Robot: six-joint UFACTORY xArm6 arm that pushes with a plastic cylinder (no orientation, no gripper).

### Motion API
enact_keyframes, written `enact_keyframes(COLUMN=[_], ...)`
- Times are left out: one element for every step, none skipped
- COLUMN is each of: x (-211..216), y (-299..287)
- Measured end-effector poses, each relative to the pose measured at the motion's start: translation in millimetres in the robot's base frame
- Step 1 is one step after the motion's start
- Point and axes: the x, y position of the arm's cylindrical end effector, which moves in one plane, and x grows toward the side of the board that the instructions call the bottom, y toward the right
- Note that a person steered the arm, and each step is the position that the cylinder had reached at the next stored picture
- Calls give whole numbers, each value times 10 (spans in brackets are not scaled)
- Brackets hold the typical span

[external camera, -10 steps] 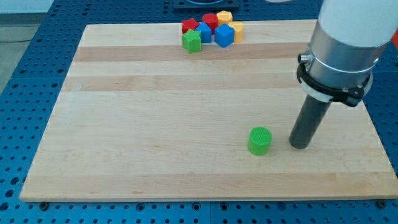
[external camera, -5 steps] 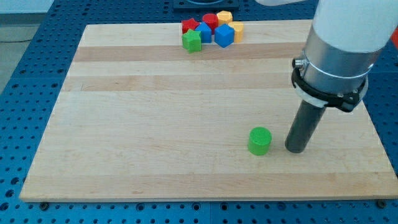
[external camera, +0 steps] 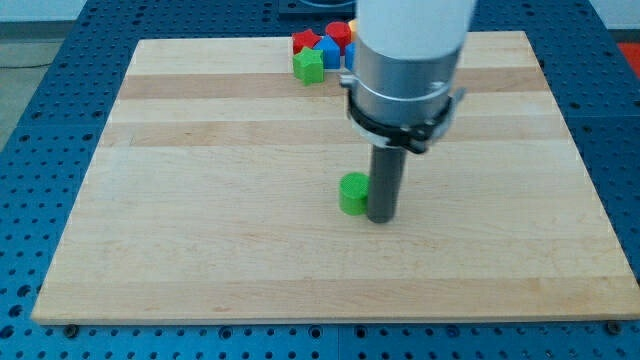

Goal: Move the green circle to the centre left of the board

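The green circle [external camera: 351, 194] is a short green cylinder lying near the middle of the wooden board [external camera: 200, 230]. My tip [external camera: 380, 217] is at the end of the dark rod and touches the circle's right side, slightly toward the view's bottom. The rod hides part of the circle's right edge. The arm's wide grey body rises above it toward the view's top.
A cluster of blocks sits at the board's top edge: a green star [external camera: 308, 66], a red block [external camera: 304, 42], a blue block [external camera: 328, 52] and another red block [external camera: 339, 32]. The arm hides the rest of the cluster.
My tip has moved left and up the view, reached the green circle and pushed it left and upward from the lower right toward the board's middle.
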Motion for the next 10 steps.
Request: enact_keyframes(x=[-224,-456,-660,-825,-988,-1182,-1201,-1198,-1197,-1111], y=[-235,-510,-792,-942,-948,-1020,-1259,-1364,-1230,-1172])
